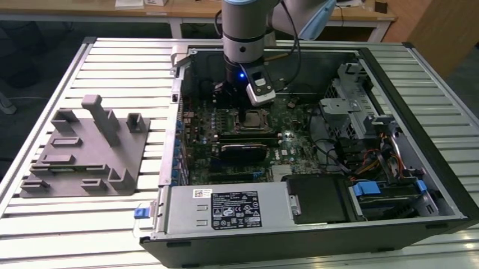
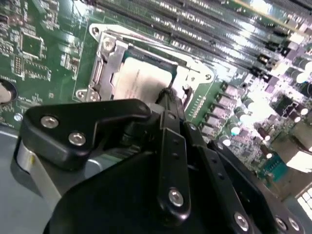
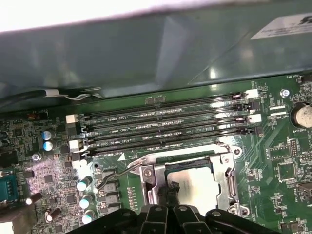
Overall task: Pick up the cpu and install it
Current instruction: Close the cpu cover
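Arm over the open computer case.
Exterior view: the cpu lies in its motherboard socket. Second wrist view: gripper pinched narrow, tips touching the cpu. First wrist view: memory slots just beside the socket.

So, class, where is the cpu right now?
The cpu sits in the motherboard socket, beside the memory slots, just under the gripper in both wrist views.

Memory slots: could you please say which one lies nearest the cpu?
The end slot, next to the frame around the cpu; the other three lie beyond it.
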Robot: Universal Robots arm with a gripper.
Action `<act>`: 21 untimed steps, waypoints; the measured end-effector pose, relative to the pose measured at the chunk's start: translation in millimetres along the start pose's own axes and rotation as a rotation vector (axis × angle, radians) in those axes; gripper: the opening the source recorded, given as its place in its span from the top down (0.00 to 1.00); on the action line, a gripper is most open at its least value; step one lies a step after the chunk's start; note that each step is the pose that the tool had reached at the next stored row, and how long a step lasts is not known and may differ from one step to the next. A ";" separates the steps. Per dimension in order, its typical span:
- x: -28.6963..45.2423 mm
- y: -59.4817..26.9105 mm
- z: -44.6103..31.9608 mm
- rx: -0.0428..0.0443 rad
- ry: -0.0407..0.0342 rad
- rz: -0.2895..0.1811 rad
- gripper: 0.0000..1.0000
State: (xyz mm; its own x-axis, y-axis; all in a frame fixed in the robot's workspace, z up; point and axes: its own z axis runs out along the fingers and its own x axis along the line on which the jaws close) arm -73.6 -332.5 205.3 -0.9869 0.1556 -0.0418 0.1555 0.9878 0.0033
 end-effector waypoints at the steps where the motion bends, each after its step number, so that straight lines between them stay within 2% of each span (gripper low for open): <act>1: 0.4 -0.1 -0.1 0.0002 -0.0002 0.000 0.89; 21: 4.2 -0.7 6.5 -0.0006 -0.0009 -0.008 0.89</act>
State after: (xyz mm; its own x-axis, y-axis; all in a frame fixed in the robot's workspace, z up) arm -77.6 -332.6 198.6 -0.9882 0.1474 -0.0427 0.1474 0.9891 0.0036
